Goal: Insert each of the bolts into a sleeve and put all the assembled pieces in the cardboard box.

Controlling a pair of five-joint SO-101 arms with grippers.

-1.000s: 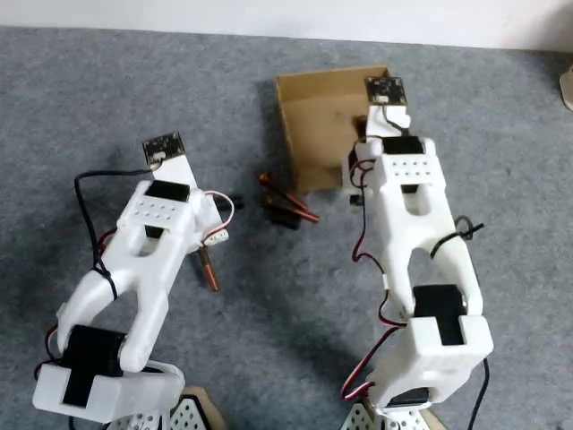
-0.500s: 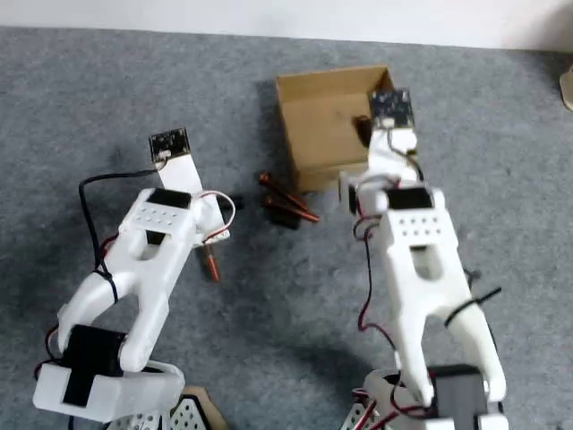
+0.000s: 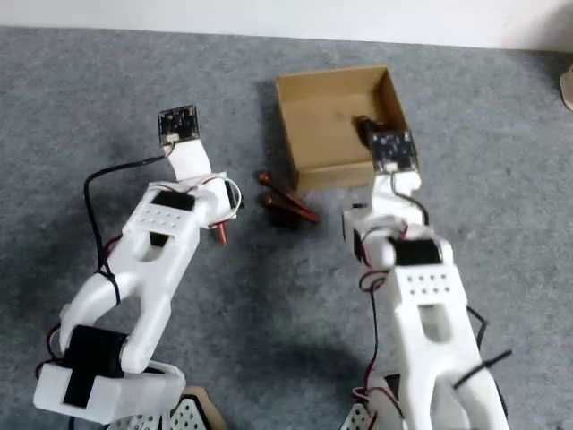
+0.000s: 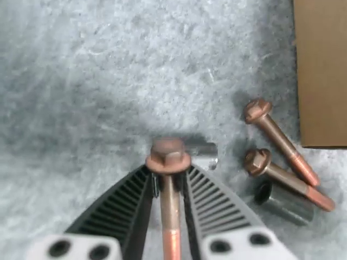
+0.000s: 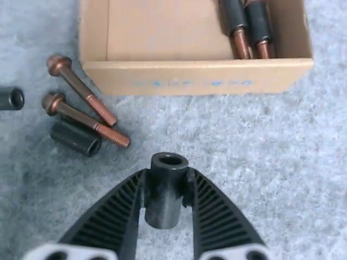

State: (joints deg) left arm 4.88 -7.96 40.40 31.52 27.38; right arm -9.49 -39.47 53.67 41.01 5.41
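Copper bolt (image 4: 169, 208) sits clamped in the left gripper (image 4: 168, 174), head poking out front. A black sleeve (image 5: 165, 192) is pinched in the right gripper (image 5: 166, 181), bore facing forward. And there's movement. In the high view the right arm has pulled back off the box (image 3: 322, 125) toward the lower frame, while the left arm has swung up toward centre. Both halves are in hand, so mating looks next. Further out, two loose bolts (image 5: 84, 92) and a spare sleeve (image 5: 76, 138) wait on the carpet (image 5: 260, 141) beside the box. Inside it lie two finished pieces (image 5: 237, 19), cut off at the frame edge. The held bolt's tip is cut off too, and another sleeve (image 4: 205, 154) hides partly behind its head.
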